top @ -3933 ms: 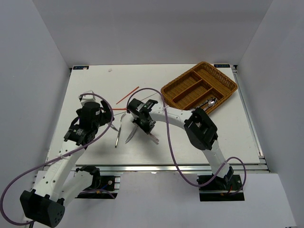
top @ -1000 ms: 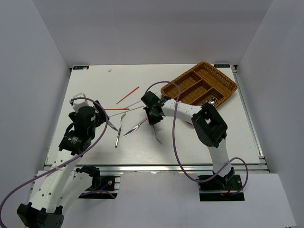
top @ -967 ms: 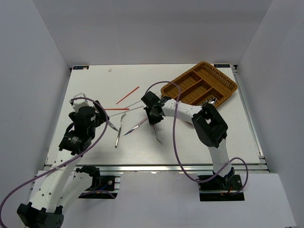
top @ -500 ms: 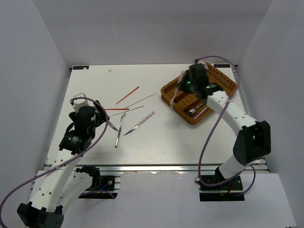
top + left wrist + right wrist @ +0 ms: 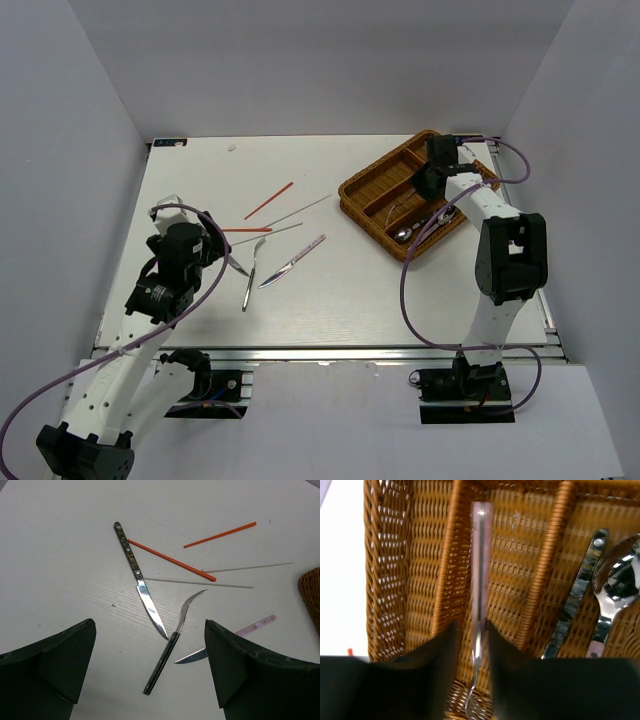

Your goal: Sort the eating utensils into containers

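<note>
My right gripper point(image 5: 432, 182) is over the far end of the brown wicker tray point(image 5: 349, 193). In the right wrist view it point(image 5: 471, 630) is letting go of a pink-handled utensil point(image 5: 479, 555) hanging over a middle compartment of the tray point(image 5: 385, 570). A spoon point(image 5: 615, 585) and a dark-handled utensil point(image 5: 580, 590) lie in the neighbouring compartment. My left gripper point(image 5: 150, 624) is open and empty above a dark-handled knife point(image 5: 132, 562), a dark-handled fork point(image 5: 167, 655), a pink-handled knife point(image 5: 250, 628), two red-orange chopsticks point(image 5: 170, 559) and two pale chopsticks point(image 5: 200, 582).
The loose utensils lie left of the table's middle point(image 5: 293, 262). White walls enclose the table on three sides. A purple cable point(image 5: 405, 285) loops from the right arm over the table near the tray. The tray's corner shows in the left wrist view point(image 5: 311, 590).
My right gripper has carried the pink-handled utensil from the table's middle to over the tray's far end. The tray has not moved. The left arm has held still.
</note>
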